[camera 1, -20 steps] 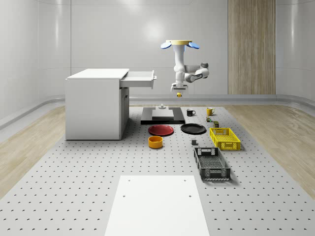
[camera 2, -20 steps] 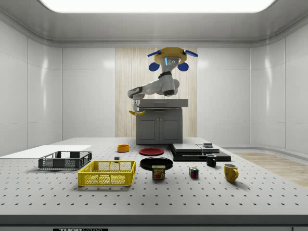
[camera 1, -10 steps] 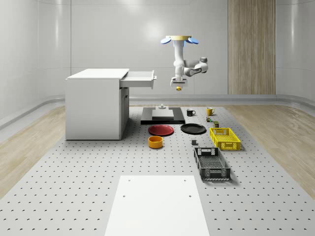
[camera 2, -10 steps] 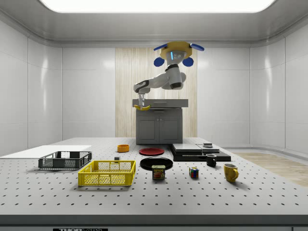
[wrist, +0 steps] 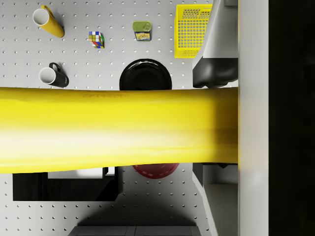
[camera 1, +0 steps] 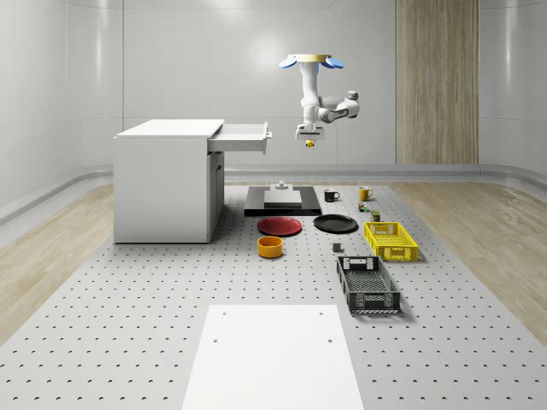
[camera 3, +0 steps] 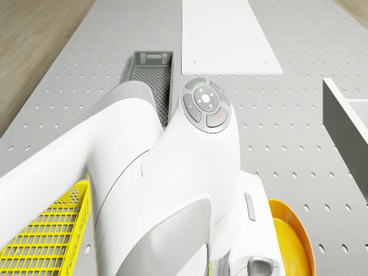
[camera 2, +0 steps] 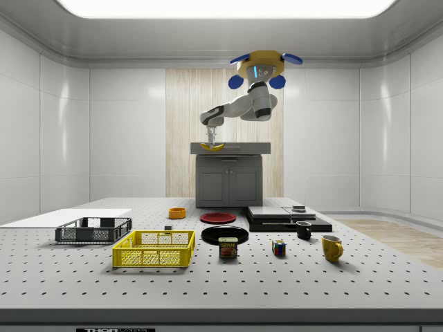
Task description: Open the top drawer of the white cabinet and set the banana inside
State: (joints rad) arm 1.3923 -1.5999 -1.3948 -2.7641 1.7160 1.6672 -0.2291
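Observation:
The white cabinet (camera 1: 162,181) stands at the whole-scene view's left with its top drawer (camera 1: 244,137) pulled out. I hover as the drone (camera 1: 312,61) to the right of that drawer, above the black slab (camera 1: 282,202). My gripper (camera 1: 308,135) hangs at about drawer height, apart from the drawer front, shut on the yellow banana (camera 1: 309,143). In the side view the banana (camera 2: 212,146) hangs under the gripper (camera 2: 210,136), level with the drawer (camera 2: 232,147). Through the wrist camera the banana (wrist: 118,130) lies crosswise between the fingers (wrist: 216,69).
Below lie a black plate (wrist: 145,73), a red plate (wrist: 155,169), an orange bowl (camera 1: 270,247), a yellow crate (camera 1: 390,240), a grey crate (camera 1: 367,285), two mugs (wrist: 51,76), a Rubik's cube (wrist: 96,39) and a can (wrist: 141,30). A white board (camera 1: 273,354) lies near the front.
The drone has risen and carried the banana up, from below the drawer's level to about its height. In the side view it has shifted right. The grip on the banana is unchanged.

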